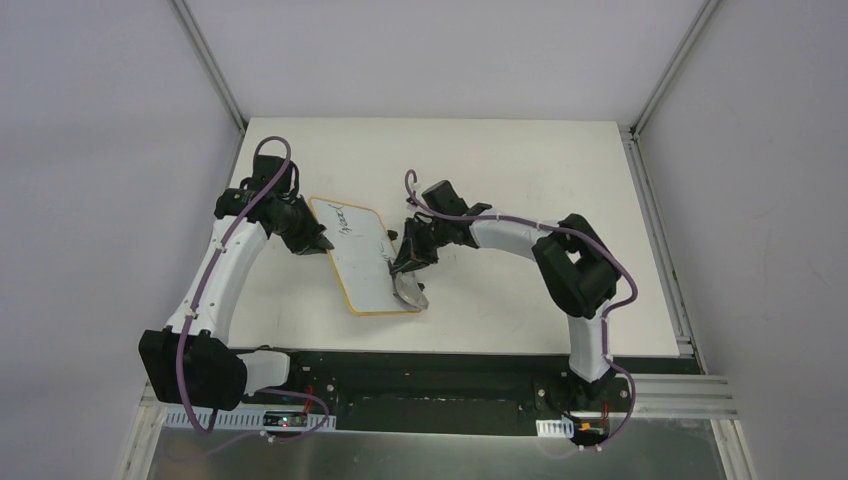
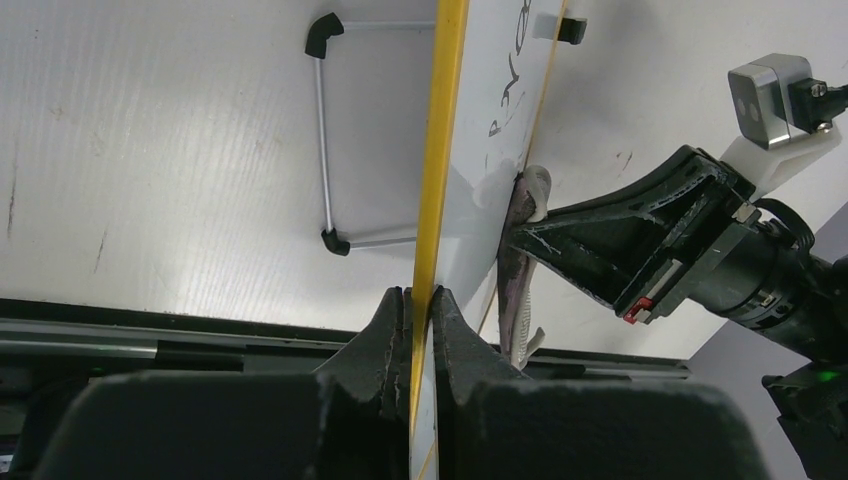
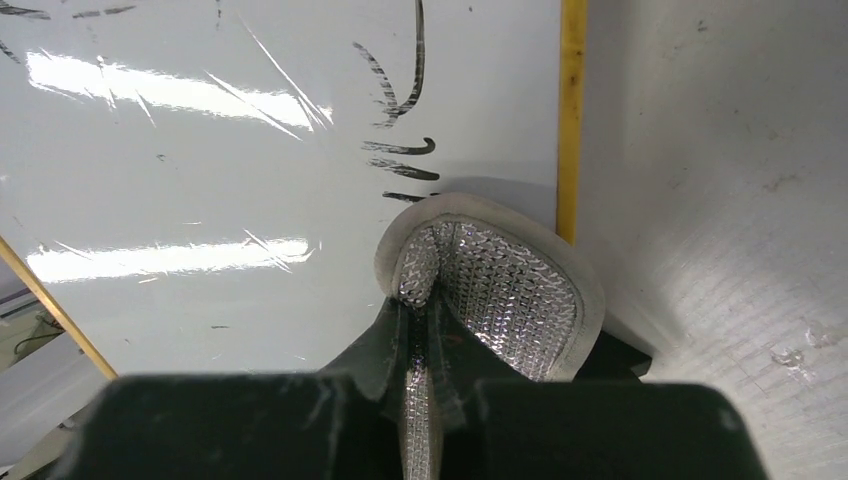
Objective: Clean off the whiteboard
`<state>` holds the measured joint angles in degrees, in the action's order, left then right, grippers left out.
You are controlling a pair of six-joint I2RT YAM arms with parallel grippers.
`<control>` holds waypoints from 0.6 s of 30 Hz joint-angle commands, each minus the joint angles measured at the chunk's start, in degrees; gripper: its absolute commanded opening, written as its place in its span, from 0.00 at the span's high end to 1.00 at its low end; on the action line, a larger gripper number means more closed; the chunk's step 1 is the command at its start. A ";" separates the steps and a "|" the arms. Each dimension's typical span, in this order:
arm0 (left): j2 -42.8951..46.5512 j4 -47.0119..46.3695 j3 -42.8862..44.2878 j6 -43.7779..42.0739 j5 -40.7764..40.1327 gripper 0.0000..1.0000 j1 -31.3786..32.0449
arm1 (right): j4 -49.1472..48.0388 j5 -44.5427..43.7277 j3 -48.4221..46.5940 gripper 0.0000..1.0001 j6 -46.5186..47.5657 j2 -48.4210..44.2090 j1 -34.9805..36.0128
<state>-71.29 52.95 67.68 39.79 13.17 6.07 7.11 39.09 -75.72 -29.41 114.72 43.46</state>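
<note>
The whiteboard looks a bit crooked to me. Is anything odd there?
Yes. The whiteboard lies diagonally, not square to the table, with its rim clamped by the left pincer. The grey pad in the right pincer is folded and overhangs the board's rim. Black writing shows at its far end.

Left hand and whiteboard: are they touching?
Touching. The left wrist view shows the left hand shut on the whiteboard rim, with no gap.
</note>
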 commanded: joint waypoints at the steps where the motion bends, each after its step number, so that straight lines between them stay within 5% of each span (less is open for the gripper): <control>1: -1.38 0.55 -1.15 0.79 2.74 1.00 1.56 | 6.21 -4.47 -0.17 1.00 3.76 0.19 3.78; 6: -0.53 -0.80 -2.68 2.72 3.30 1.00 1.51 | 5.29 -0.63 -7.54 1.00 -0.31 -1.50 7.29; 11: -0.93 -1.15 -3.21 3.02 3.32 1.00 1.62 | -6.43 4.03 -9.27 1.00 -8.41 -2.36 8.93; 18: -1.77 0.34 -1.48 1.17 2.70 1.00 1.50 | -12.28 3.83 -6.40 1.00 -11.72 4.85 3.59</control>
<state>-70.54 51.94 66.72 40.18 13.02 6.02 2.70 39.94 -82.94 -37.04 114.98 48.12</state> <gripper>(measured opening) 0.038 0.037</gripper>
